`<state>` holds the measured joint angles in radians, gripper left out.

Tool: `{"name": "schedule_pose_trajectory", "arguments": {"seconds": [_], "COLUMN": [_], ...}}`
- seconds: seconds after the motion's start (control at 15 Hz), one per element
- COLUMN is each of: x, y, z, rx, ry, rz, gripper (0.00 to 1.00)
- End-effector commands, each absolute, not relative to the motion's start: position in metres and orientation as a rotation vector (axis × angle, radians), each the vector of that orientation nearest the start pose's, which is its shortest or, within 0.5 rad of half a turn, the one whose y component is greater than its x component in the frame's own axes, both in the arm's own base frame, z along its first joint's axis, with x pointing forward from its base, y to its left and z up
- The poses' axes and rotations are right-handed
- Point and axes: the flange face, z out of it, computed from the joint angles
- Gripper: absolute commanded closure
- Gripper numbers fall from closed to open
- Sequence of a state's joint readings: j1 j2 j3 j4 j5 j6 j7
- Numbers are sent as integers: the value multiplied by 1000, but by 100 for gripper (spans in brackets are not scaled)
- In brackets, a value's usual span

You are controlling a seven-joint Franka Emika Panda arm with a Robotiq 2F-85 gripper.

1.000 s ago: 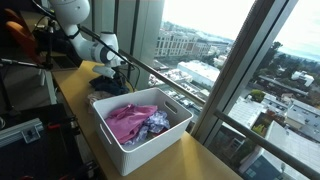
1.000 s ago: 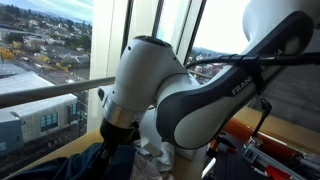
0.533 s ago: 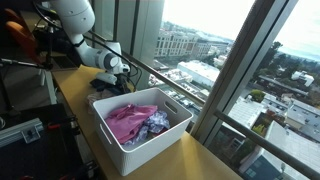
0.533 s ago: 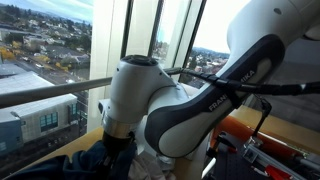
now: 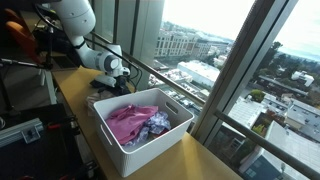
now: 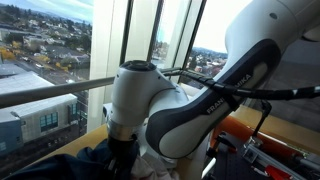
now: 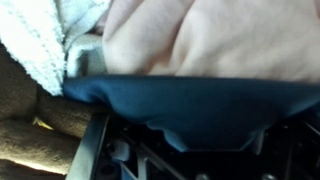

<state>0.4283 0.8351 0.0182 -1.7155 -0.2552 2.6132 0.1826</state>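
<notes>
In an exterior view my gripper [image 5: 117, 74] is pressed down into a heap of dark blue clothing [image 5: 106, 88] on the wooden counter [image 5: 73, 92], just behind a white bin [image 5: 186, 119]. The wrist view is crossed by a fold of that dark blue cloth [image 7: 190, 105], which lies across the jaws. A white towel [image 7: 40, 40] and a pale pink cloth [image 7: 220, 35] lie just past it. In an exterior view the arm's white wrist [image 6: 150, 100] stands over the blue cloth [image 6: 85, 165].
The bin holds a pink garment [image 5: 125, 122] and a patterned one [image 5: 157, 122]. A window rail [image 5: 172, 82] and glass run along the counter's far side. Equipment and an orange object [image 5: 15, 35] crowd the near end.
The arm has come down from above the heap and sunk the gripper into the dark blue clothing. The bin and its contents have not moved.
</notes>
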Motion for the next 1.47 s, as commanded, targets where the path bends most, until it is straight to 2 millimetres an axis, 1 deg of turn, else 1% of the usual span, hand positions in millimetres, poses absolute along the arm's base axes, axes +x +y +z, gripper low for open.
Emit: {"name": "schedule_pose_trajectory", "arguments": {"seconds": [0.0,0.13,0.2,0.33,0.4,0.53,0.73,0.87,1.07,1.2,1.4], "x": [585,575,566,550,544,531,513,503,494,493,495], "y": [273,270,268,265,264,259,246,233,210,192,158], "z": [115,135,153,186,200,234,286,322,380,422,489], "rx": [-3180,-3167,-3156,-3133,-3122,-3097,-3059,-3029,-2985,-2951,-2909], "ry": [-707,-690,-693,-705,-706,-697,-646,-600,-525,-472,-388], "rz": [-98,-90,-105,-146,-174,-228,-296,-338,-437,-519,-647], "gripper": [84,97,93,96,95,94,94,94,94,94,94]}}
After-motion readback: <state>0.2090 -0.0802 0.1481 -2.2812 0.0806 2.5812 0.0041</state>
